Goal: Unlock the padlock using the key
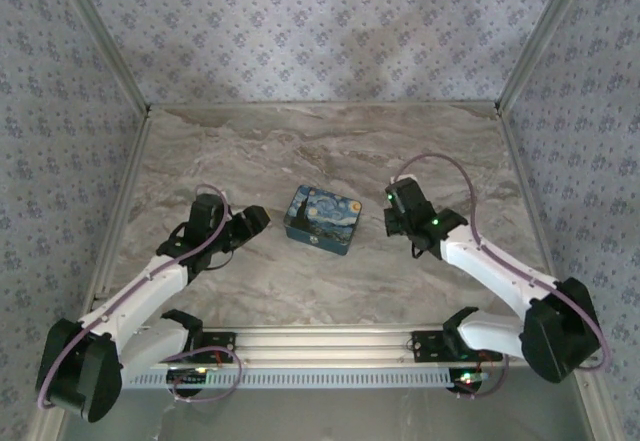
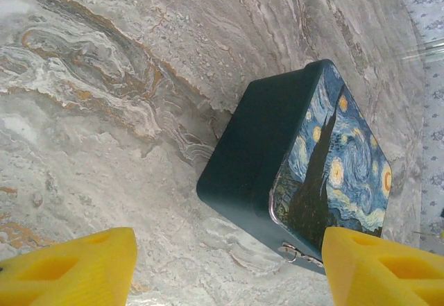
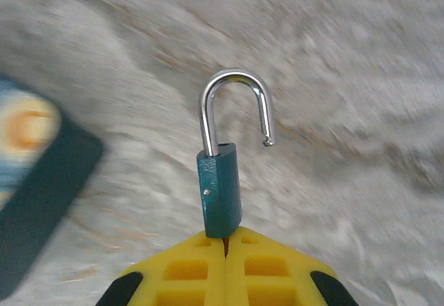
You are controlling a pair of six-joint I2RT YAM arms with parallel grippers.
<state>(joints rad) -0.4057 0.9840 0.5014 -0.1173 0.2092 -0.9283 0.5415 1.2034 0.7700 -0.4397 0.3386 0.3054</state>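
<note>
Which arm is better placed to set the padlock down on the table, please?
Right: the right gripper is shut on the padlock, its shackle open, over bare table. The left gripper stands open by the tin.

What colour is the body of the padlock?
The padlock is dark teal with a silver shackle, clearest in the right wrist view.

Padlock (image 3: 219, 195): polished metal shackle, matt teal body; table (image 1: 330, 151) marbled, smooth.
</note>
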